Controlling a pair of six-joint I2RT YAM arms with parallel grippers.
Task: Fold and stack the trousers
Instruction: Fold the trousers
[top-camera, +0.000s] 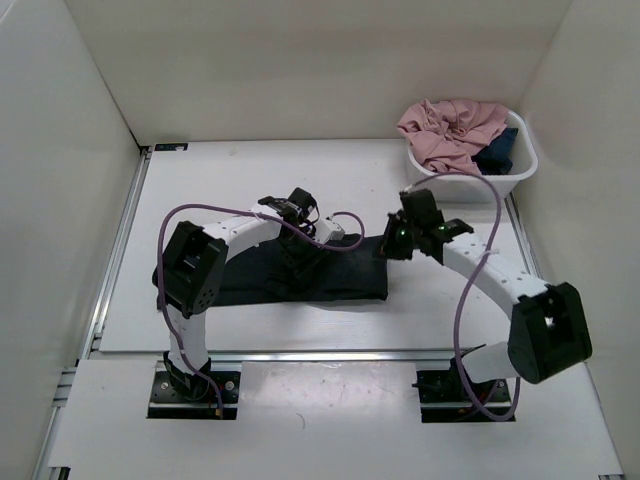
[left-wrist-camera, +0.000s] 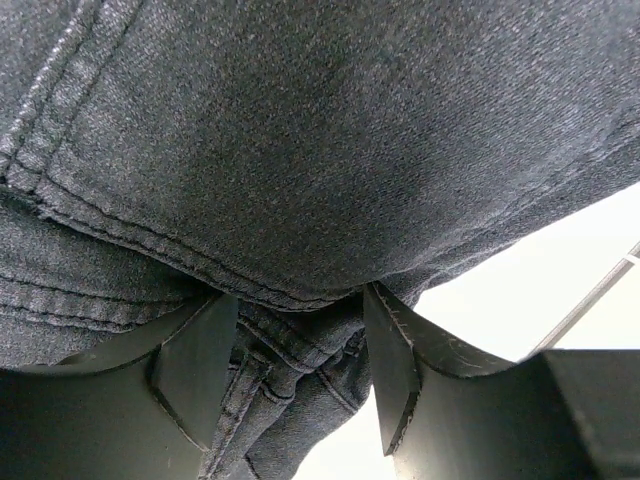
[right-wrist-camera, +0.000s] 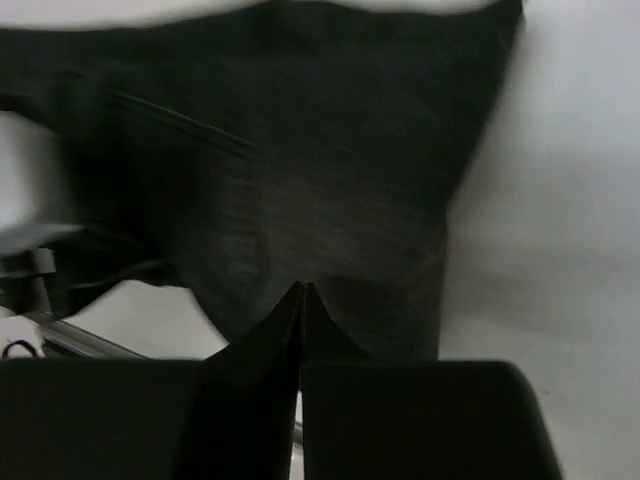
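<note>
On table: trousers part-hidden | left end effector clamps them | right end effector together, blurred

Plain white walls enclose a white table on its left, far and right sides under even, soft light. A metal rail runs along the table's left edge.
</note>
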